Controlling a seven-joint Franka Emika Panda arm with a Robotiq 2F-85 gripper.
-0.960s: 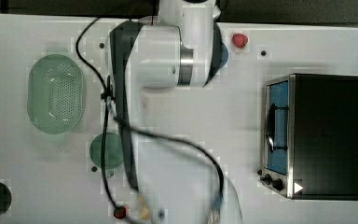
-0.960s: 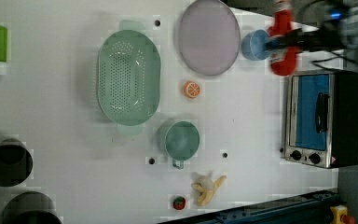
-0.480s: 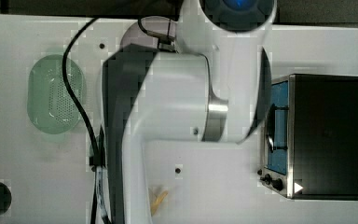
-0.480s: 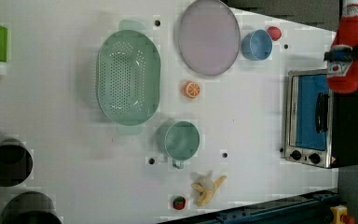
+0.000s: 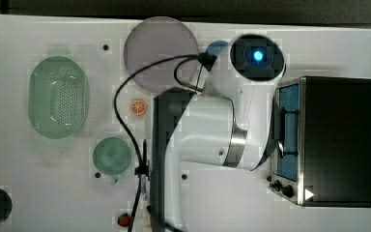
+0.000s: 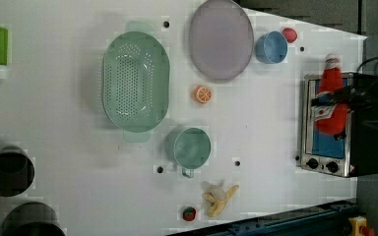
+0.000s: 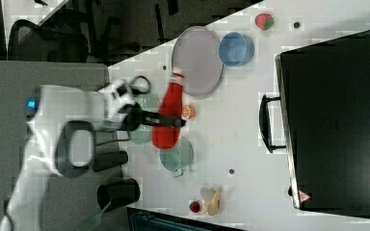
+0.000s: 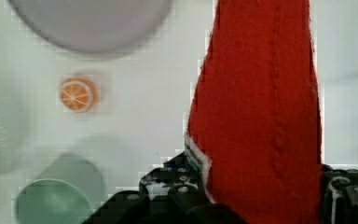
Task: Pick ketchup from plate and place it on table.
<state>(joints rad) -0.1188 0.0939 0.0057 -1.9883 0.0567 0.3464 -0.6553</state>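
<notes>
The end effector (image 7: pixel 166 119) is clamped across the middle of the ketchup bottle (image 7: pixel 167 118), its dark fingers (image 7: pixel 149 117) pressing on the red body from both sides. In the wrist view the ketchup bottle (image 8: pixel 261 112) rises straight out from between the black finger pads (image 8: pixel 168 184), with a strip of its white label showing just at the grip. The bottle hangs in the air, clear of the plate (image 7: pixel 197 60), with its white cap pointing toward the plate's side.

In the left view the end effector (image 6: pixel 332 96) holds the bottle (image 6: pixel 330 105) up in front of the toaster oven (image 6: pixel 332 128), well apart from the plate (image 6: pixel 220 39), which lies bare on the white counter (image 6: pixel 256 123).

Seen from the wrist, the counter (image 8: pixel 135 98) lies below the end effector, and on it are the plate (image 8: pixel 91 23), an orange slice (image 8: pixel 78 94) and a green cup (image 8: pixel 51 203). In the right view the orange slice (image 7: pixel 189 111) sits just beside the end effector's tip and the green cup (image 7: pixel 177 155) is near the bottle's base. Farther off past the plate are a blue bowl (image 7: pixel 236 49) and a strawberry (image 7: pixel 264 21). The green basket (image 6: pixel 135 81) lies well apart from the end effector in the left view.
</notes>
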